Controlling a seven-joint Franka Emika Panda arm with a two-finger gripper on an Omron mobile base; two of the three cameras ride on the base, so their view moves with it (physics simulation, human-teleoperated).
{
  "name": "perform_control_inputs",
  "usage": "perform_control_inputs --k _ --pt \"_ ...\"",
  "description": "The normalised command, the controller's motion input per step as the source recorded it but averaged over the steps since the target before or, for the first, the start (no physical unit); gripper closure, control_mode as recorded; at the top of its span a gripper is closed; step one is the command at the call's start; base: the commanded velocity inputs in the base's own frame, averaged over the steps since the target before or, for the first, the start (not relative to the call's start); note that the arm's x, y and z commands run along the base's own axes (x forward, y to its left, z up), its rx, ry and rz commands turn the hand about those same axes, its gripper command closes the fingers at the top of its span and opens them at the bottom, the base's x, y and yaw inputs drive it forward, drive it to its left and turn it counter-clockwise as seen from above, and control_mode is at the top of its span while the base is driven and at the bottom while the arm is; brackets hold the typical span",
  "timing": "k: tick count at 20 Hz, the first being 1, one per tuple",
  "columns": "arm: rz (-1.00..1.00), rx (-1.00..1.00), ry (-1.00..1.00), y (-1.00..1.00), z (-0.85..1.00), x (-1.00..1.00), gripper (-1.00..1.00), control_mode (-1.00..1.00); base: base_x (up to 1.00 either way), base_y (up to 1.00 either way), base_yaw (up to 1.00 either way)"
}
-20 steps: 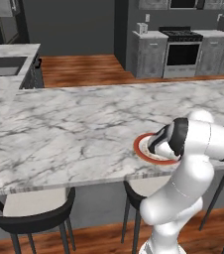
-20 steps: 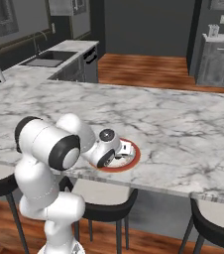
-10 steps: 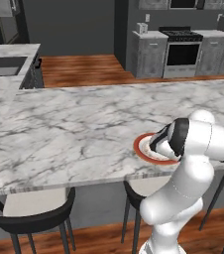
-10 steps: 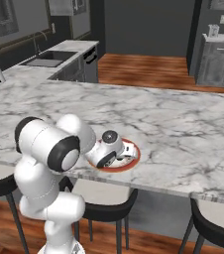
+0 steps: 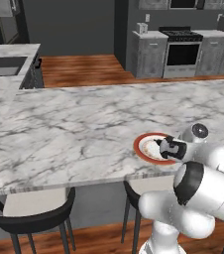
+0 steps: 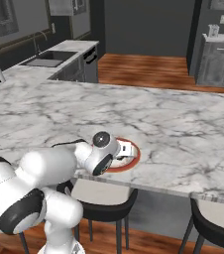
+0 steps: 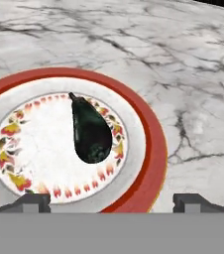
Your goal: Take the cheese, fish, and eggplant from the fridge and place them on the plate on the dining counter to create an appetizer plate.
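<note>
Eggplant (image 7: 91,131) is lying on the plate (image 7: 148,149) and the hand (image 7: 111,201) is hanging over it wide open, gripping nothing. I'd be lifting straight up off the worktop (image 5: 74,129) so the fingers aren't nudging it.

Marble tabletop (image 5: 74,124) with one plate (image 5: 142,148) near its front edge

The long white-and-grey veined tabletop (image 6: 183,129) runs across both base views, its near edge overhanging black round-backed stools (image 5: 29,218). The round plate (image 6: 133,158), white with a broad red-brown rim, sits flat on the marble close to that front edge. In the hand view the plate (image 7: 148,149) shows a ring of small red and yellow motifs around its white centre, and a dark, almost black eggplant (image 7: 90,130) lies on that centre, its narrow end pointing away.
</note>
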Motion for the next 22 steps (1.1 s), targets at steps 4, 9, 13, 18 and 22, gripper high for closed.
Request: perform_control_inputs --k 4,9,13,18,22 --pt "0.0 -0.03 0.02 0.07 1.0 -0.47 -1.0 -1.0 0.0 0.0 0.0" --pt "-0.09 -0.01 -0.01 0.28 1.0 -0.08 -1.0 -1.0 0.0 0.0 0.0" --pt "-0.18 0.2 -0.05 0.18 1.0 -0.2 -1.0 -1.0 0.0 0.0 0.0" --pt "-0.1 0.41 -0.13 0.14 0.73 -0.52 -1.0 -1.0 0.0 0.0 0.0" --pt "-0.03 0.39 -0.09 0.36 0.42 -0.73 -1.0 -1.0 0.0 0.0 0.0"
